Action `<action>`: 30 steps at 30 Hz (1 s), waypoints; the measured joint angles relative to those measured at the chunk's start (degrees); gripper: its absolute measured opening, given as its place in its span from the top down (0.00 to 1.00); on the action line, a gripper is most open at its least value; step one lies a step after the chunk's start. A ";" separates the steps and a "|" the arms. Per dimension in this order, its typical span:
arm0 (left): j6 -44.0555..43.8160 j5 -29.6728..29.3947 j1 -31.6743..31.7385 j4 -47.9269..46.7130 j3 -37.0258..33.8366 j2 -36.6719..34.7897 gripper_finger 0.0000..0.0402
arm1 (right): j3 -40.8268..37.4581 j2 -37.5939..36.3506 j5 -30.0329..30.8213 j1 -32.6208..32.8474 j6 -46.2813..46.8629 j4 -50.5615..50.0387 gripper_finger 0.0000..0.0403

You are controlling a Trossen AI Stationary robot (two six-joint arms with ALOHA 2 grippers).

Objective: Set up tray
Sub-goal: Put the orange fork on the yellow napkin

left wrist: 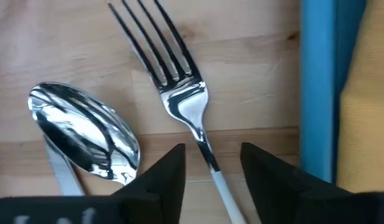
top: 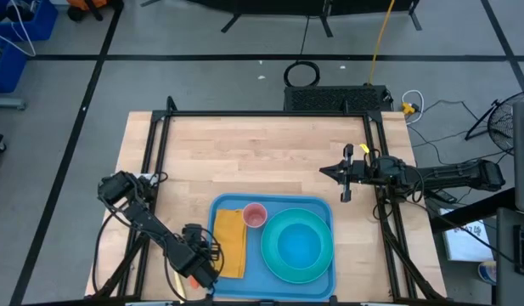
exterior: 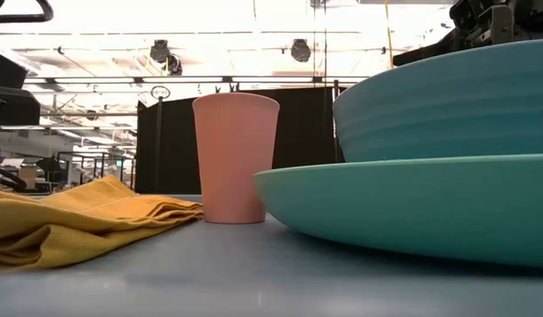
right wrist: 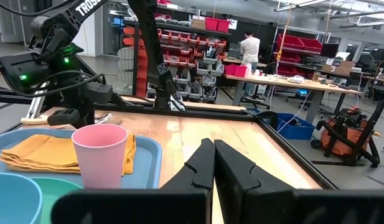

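The tray [top: 323, 206] holds napkin [top: 230, 241], cup [top: 255, 216], and bowl [top: 298, 245] on plate [top: 278, 259]; left claw [left wrist: 211, 163] closing astride the fork [left wrist: 179, 99]; right claw [right wrist: 214, 163] clenched.

arms [top: 151, 223]: dark, jointed | markings: white lettering, possibly a brand name | claw fingers [left wrist: 163, 177]: black, wedge-shaped

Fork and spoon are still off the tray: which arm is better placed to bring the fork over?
Left. Its open gripper straddles the fork handle beside the tray; the right gripper waits shut, away from the cutlery.

Blue tray [top: 324, 206], teal plate [top: 274, 260], pink cup [top: 255, 216], mustard-yellow napkin [top: 229, 243], silver fork [left wrist: 179, 93].
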 joint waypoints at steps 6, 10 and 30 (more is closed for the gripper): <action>0.91 -0.76 0.01 0.26 -0.02 0.07 0.81 | 0.00 0.00 0.00 0.00 0.01 0.00 1.00; 1.23 -0.95 0.03 0.28 -0.02 0.09 0.92 | 0.00 0.00 0.00 0.00 0.01 0.00 1.00; 1.26 -5.05 2.44 -9.76 -0.21 0.38 0.98 | 0.00 -0.02 -0.02 0.01 0.05 0.00 1.00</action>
